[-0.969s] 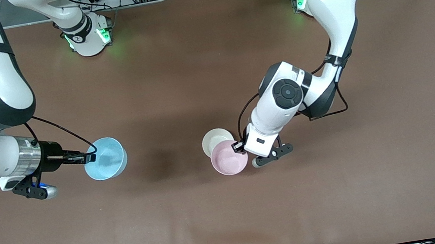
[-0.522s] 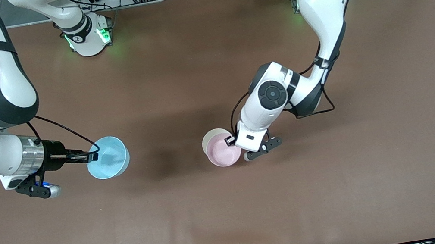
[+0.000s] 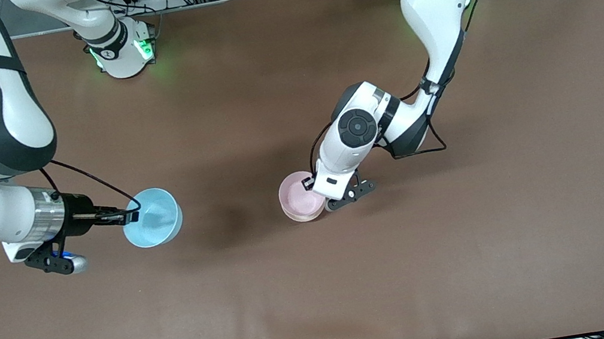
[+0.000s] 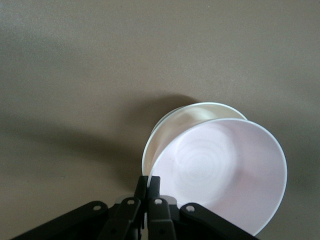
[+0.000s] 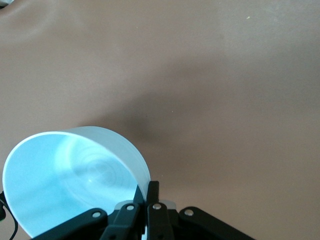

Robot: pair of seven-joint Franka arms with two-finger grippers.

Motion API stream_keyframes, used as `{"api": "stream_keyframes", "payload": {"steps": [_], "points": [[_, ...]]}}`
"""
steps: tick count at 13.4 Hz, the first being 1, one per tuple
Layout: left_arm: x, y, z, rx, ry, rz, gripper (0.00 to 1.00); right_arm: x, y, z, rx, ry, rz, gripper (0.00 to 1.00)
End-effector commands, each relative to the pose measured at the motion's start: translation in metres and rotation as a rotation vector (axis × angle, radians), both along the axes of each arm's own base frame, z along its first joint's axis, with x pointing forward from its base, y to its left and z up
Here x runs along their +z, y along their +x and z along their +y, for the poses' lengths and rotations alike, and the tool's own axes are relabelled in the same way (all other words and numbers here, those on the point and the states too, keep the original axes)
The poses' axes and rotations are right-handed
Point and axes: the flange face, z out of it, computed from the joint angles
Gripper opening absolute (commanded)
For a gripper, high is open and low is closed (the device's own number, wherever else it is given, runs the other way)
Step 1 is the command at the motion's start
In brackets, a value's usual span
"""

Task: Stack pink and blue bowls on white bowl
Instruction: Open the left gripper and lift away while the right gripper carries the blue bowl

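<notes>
The left gripper (image 3: 309,183) was clamped on the rim of the pink bowl (image 3: 299,195), its fingers (image 4: 148,187) pinched tight with the bowl's wall between them. It held that bowl over the white bowl (image 4: 172,131), near the middle of the table (image 3: 321,288). In the left wrist view the pink bowl sat tilted and partly down inside the white one, whose rim still showed around one side of it; whether the two were touching could not be told. In the front view the pink bowl hid the white bowl almost entirely. The right gripper (image 3: 130,216) was closed in the same way on the rim of the blue bowl (image 3: 152,217), the thin wall caught between its fingers (image 5: 152,192). That bowl hung tilted over the bare brown table, toward the right arm's end and well apart from the other two bowls. The right wrist view showed the blue bowl's pale inside facing the camera, with nothing but tabletop under it. A dark shadow lay on the table between the blue bowl and the pink one.
</notes>
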Motion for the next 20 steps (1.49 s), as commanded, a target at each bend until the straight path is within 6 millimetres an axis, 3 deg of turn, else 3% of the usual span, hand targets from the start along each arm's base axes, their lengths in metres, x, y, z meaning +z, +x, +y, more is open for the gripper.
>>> {"api": "stream_keyframes", "payload": {"steps": [1,4,5,6,8,10,12,14,17,20], "points": [[0.0,-0.006,-0.004,0.004,0.022,-0.01,0.0,0.013,-0.001,0.008,-0.03,0.013,0.005,0.0],[-0.006,-0.005,-0.005,0.007,0.023,-0.005,0.0,0.032,0.003,0.01,-0.07,0.018,0.026,0.0],[-0.005,-0.005,-0.005,0.025,0.022,-0.001,0.56,0.036,0.004,0.009,-0.058,0.022,0.019,0.0],[0.0,-0.004,-0.005,0.041,0.019,-0.005,1.0,0.037,0.004,0.009,-0.005,0.03,-0.002,0.0],[0.014,0.003,0.001,0.05,0.011,-0.024,1.0,0.04,0.005,0.005,0.099,0.087,-0.049,0.0],[0.057,0.031,0.03,0.085,-0.003,-0.09,1.0,0.043,0.005,0.008,0.074,0.153,-0.042,0.0],[0.125,0.059,0.086,0.088,0.019,-0.135,1.0,0.042,0.001,0.025,0.082,0.156,-0.024,0.0],[0.189,0.074,0.152,0.081,0.063,-0.157,1.0,0.041,-0.008,0.065,0.138,0.155,-0.019,0.0],[0.277,0.069,0.237,0.034,0.129,-0.175,1.0,0.033,-0.024,0.136,0.205,0.137,-0.038,0.0],[0.346,0.05,0.315,-0.005,0.181,-0.198,1.0,0.012,-0.03,0.173,0.225,0.131,-0.035,0.0]]}}
